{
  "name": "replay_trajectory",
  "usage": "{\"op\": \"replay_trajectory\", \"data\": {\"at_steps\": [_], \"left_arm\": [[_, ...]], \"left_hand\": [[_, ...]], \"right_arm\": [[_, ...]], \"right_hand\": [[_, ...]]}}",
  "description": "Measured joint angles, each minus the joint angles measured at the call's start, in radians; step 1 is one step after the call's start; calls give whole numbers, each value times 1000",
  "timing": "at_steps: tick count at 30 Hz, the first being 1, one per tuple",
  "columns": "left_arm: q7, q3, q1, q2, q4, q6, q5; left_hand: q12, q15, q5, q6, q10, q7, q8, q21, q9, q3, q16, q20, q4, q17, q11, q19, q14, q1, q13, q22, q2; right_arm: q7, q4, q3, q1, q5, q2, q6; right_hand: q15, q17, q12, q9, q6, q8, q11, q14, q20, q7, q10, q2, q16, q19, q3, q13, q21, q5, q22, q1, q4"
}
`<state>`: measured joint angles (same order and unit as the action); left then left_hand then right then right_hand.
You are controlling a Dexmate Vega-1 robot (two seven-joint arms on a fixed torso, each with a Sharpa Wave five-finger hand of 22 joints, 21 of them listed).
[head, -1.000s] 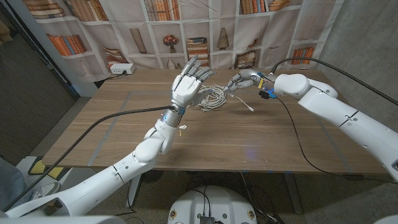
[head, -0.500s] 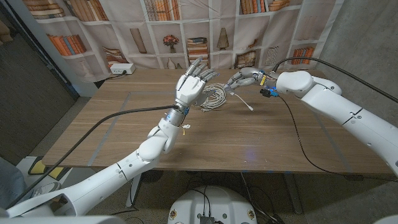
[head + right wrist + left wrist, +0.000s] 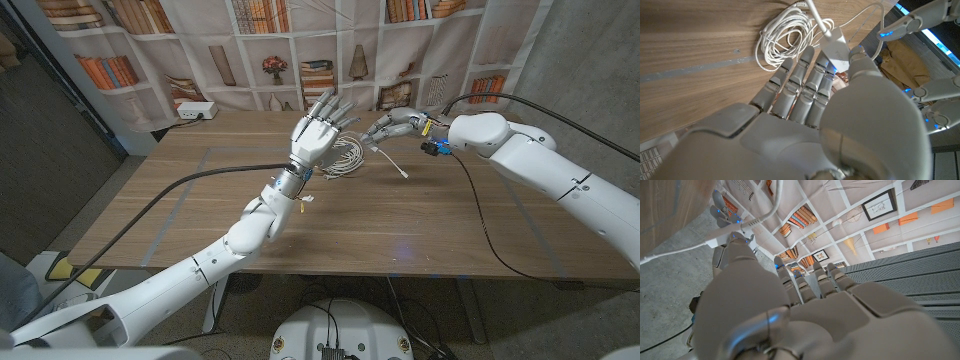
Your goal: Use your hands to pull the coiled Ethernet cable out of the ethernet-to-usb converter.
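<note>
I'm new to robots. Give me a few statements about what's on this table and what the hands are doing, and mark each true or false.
1. The white cable lies coiled on the table. True.
2. The left hand grips the coil. False: it is raised above the table with fingers spread, holding nothing.
3. The right hand holds the white converter. True: the right wrist view shows it between thumb and fingers.
4. The coil hangs in the air from the right hand. False: it rests on the wood.
5. A red cable lies beside the coil. False: the cable on the table is white.
</note>
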<state>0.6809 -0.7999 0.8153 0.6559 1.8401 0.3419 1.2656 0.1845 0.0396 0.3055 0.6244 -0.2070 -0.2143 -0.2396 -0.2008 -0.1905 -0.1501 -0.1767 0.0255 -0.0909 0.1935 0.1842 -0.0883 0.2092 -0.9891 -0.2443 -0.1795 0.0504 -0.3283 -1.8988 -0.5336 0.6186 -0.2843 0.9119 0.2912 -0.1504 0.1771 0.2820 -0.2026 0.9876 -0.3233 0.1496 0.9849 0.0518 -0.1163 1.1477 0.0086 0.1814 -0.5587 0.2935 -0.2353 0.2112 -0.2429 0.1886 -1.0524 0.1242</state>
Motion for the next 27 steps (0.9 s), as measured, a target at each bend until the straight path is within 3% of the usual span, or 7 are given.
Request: {"op": "replay_trajectory", "data": {"at_steps": [5,10,19,27], "left_arm": [[-22,-5,-6,-10,2,9,5],[-31,-10,-12,-20,1,15,9],[3,-24,-33,-38,-38,5,3],[50,-42,-64,-41,-78,-28,-5]], "left_hand": [[4,-4,5,43,9,22,-8,0,0,-4,-2,3,4,-3,-7,3,-6,0,3,0,0],[16,-4,12,73,-13,31,-14,0,5,-4,-5,3,4,-3,15,3,-6,0,8,0,0],[35,2,16,129,-80,18,-20,-8,5,-3,-31,-7,-6,-3,25,-33,65,-18,12,0,17],[35,1,16,153,-96,7,-27,-15,5,2,-31,-11,-10,-8,30,-47,79,-38,17,0,17]], "right_arm": [[8,-2,6,8,-17,8,2],[14,-2,11,16,-31,13,2],[21,1,18,31,-53,23,-3],[37,-7,28,49,-66,32,-14]], "right_hand": [[0,0,0,0,0,1,0,0,0,0,0,0,0,0,0,0,0,0,0,0,0],[0,0,-1,0,0,1,0,0,0,0,0,0,0,0,0,0,0,3,0,0,0],[-3,0,-1,0,0,4,0,3,0,0,0,-1,0,0,0,0,0,3,0,-1,0],[-3,0,-3,1,0,7,0,3,2,0,0,-1,0,-2,0,1,0,4,0,-1,0]]}}
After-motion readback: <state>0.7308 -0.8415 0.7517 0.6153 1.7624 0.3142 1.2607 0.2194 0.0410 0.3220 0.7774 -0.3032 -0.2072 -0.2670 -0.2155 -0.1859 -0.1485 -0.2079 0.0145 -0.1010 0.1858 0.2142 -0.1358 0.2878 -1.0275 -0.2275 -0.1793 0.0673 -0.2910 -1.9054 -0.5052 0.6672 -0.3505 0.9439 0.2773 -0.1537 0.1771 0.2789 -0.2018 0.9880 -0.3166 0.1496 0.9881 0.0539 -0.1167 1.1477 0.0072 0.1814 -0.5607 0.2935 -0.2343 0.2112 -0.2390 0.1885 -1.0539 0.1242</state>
